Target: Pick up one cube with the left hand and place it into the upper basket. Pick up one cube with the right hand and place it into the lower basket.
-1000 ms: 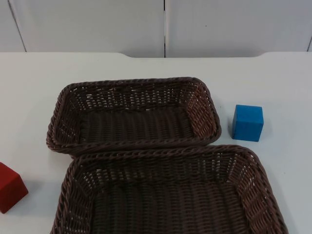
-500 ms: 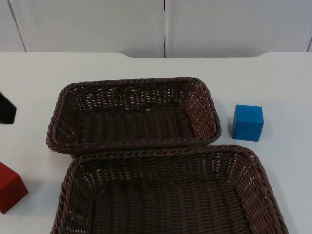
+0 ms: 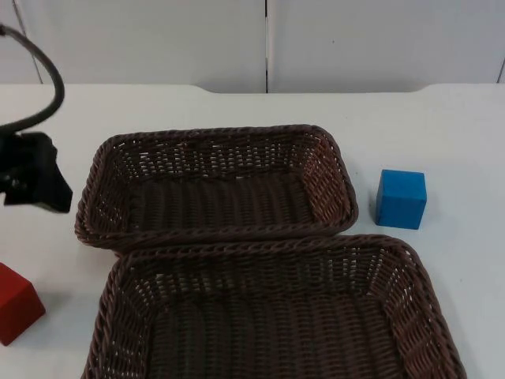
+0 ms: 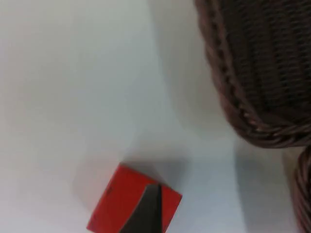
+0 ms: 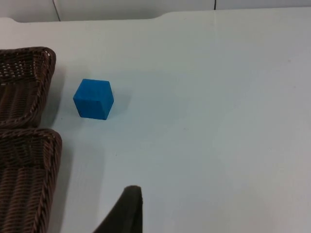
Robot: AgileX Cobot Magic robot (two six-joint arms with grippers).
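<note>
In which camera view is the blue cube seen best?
The right wrist view: the blue cube stands whole on bare table, apart from both baskets. The top view also shows it, right of the upper basket.

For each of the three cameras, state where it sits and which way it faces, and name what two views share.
Top view: fixed, looking down and forward at the upper basket, the lower basket and the left gripper.
Left wrist view: on the left arm, looking down at the red cube; one fingertip shows.
Right wrist view: on the waiting right arm, facing the blue cube.
Top and right wrist views share the blue cube.
</note>
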